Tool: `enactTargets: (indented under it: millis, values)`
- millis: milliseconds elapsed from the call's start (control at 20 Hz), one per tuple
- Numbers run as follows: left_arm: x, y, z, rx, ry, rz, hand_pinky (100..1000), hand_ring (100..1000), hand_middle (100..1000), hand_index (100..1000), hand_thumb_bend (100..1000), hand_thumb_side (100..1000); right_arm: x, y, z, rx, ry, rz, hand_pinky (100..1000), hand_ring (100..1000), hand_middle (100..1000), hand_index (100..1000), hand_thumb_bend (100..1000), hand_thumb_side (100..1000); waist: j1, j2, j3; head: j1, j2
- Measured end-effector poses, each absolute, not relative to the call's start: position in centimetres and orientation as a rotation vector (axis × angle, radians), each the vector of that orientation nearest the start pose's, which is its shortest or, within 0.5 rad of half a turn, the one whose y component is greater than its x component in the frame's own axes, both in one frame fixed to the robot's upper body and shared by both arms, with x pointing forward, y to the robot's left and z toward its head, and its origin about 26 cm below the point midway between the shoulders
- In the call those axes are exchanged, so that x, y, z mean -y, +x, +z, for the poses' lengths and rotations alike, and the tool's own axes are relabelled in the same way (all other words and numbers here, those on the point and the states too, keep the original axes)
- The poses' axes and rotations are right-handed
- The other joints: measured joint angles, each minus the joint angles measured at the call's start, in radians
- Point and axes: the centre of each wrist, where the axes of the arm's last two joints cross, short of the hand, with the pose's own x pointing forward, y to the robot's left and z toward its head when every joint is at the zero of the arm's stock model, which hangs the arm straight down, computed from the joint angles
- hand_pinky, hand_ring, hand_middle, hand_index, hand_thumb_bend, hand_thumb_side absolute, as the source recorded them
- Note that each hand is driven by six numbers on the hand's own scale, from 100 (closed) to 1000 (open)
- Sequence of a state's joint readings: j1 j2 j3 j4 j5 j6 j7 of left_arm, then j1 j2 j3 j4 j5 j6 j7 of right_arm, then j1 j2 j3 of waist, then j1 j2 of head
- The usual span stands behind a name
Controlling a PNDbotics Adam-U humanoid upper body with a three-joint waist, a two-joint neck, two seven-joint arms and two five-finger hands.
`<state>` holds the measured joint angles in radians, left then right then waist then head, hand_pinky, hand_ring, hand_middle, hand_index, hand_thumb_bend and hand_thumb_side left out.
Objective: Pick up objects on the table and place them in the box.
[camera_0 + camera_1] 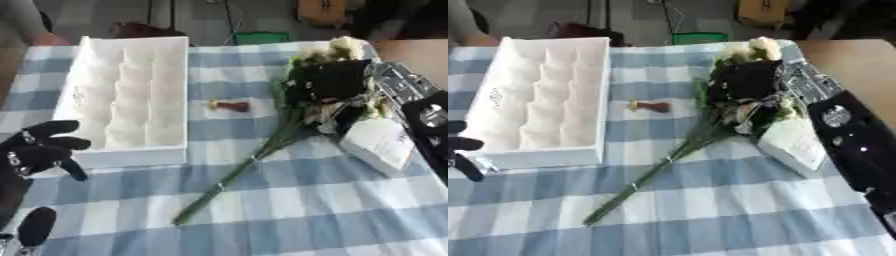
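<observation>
A bunch of pale flowers with long green stems lies slantwise across the checked cloth, heads at the far right. My right hand sits on the flower heads with its fingers curled down round the bunch. A small red and yellow thing lies on the cloth between the flowers and the white box. The box stands at the left, lid off, with a ribbed white lining. At the lower left, beside the box's near corner, my left hand hovers open with nothing in it.
A white card or flat packet lies tilted under my right forearm. The blue and white checked cloth covers the table. A wooden surface shows at the far right, clutter beyond the far edge.
</observation>
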<state>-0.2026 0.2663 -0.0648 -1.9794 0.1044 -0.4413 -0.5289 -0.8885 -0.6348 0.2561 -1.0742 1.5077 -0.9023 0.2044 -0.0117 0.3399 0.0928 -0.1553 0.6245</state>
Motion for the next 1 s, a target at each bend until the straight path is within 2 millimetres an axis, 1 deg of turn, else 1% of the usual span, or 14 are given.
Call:
enactTargets:
  millis: [50, 100, 150, 200, 250, 300, 350, 400, 550, 600, 800, 950, 1000]
  values:
    - [-24.5, 29.2, 15.9, -3.355, 0.412, 1.342, 541, 814, 886, 813, 276, 495, 31.7, 45.4, 22.8, 1.147, -1.15, 2.606, 620, 655, 723, 743, 443, 586, 0.0, 0.0, 0.0, 0.0, 0.0]
    - [-24.5, 29.2, 15.9, -3.356, 0.413, 1.342, 541, 814, 886, 813, 274, 498, 31.7, 45.4, 22.9, 1.174, -1.156, 2.601, 489, 579, 627, 663, 443, 581, 0.0, 0.0, 0.0, 0.0, 0.0]
    - [-24.5, 29.2, 15.9, -3.356, 0.413, 1.342, 541, 813, 886, 813, 272, 500, 31.7, 45.3, 23.1, 1.216, -1.164, 2.591, 370, 522, 579, 604, 332, 608, 0.0, 0.0, 0.0, 0.0, 0.0]
    - [-24.5, 29.2, 15.9, -3.356, 0.413, 1.342, 540, 813, 886, 813, 271, 502, 31.7, 45.2, 23.2, 1.268, -1.172, 2.577, 314, 497, 545, 576, 444, 541, 0.0, 0.0, 0.0, 0.0, 0.0]
    - [-24.5, 29.2, 15.9, -3.356, 0.413, 1.342, 540, 813, 886, 813, 270, 503, 31.7, 45.1, 23.3, 1.336, -1.181, 2.556, 268, 479, 529, 555, 444, 533, 0.0, 0.0, -0.002, 0.0, 0.0]
    - [-24.5, 29.2, 15.9, -3.356, 0.413, 1.342, 540, 813, 886, 814, 266, 508, 31.7, 45.0, 23.4, 1.408, -1.192, 2.534, 176, 441, 496, 519, 443, 468, 0.0, 0.0, -0.004, 0.0, 0.0]
    - [-24.5, 29.2, 15.9, -3.356, 0.413, 1.342, 540, 813, 886, 814, 266, 508, 31.7, 44.9, 23.6, 1.495, -1.204, 2.504, 176, 441, 496, 519, 443, 468, 0.0, 0.0, -0.005, 0.001, 0.0]
    - [-24.5, 29.2, 15.9, -3.357, 0.413, 1.341, 540, 813, 886, 814, 264, 509, 31.7, 44.8, 23.7, 1.586, -1.212, 2.47, 153, 430, 482, 508, 441, 430, 0.0, 0.0, -0.006, 0.001, 0.0]
    - [-24.5, 29.2, 16.0, -3.359, 0.413, 1.34, 540, 813, 886, 813, 264, 510, 31.7, 44.5, 24.3, 1.83, -1.241, 2.368, 140, 427, 481, 507, 439, 418, 0.0, 0.0, -0.009, 0.004, 0.0]
    - [-24.5, 29.2, 16.0, -3.359, 0.413, 1.34, 540, 813, 886, 814, 262, 512, 31.8, 44.4, 24.4, 1.883, -1.253, 2.339, 157, 440, 487, 514, 436, 374, 0.001, 0.0, -0.01, 0.004, 0.0]
    - [-24.5, 29.2, 15.9, -3.36, 0.413, 1.34, 540, 813, 885, 814, 260, 512, 32.3, 43.8, 26.2, 2.039, -1.343, 2.233, 176, 459, 504, 529, 435, 367, 0.0, 0.0, -0.016, 0.004, 0.0]
    - [-24.6, 29.2, 15.9, -3.361, 0.414, 1.344, 540, 813, 885, 814, 261, 510, 32.6, 43.2, 27.7, 2.104, -1.417, 2.177, 169, 460, 507, 532, 434, 355, -0.003, -0.004, -0.018, 0.005, 0.0]
    - [-24.6, 29.2, 15.9, -3.362, 0.415, 1.344, 540, 813, 885, 814, 261, 509, 32.7, 43.0, 28.3, 2.121, -1.44, 2.16, 162, 461, 508, 534, 433, 336, -0.004, -0.006, -0.018, 0.005, 0.0]
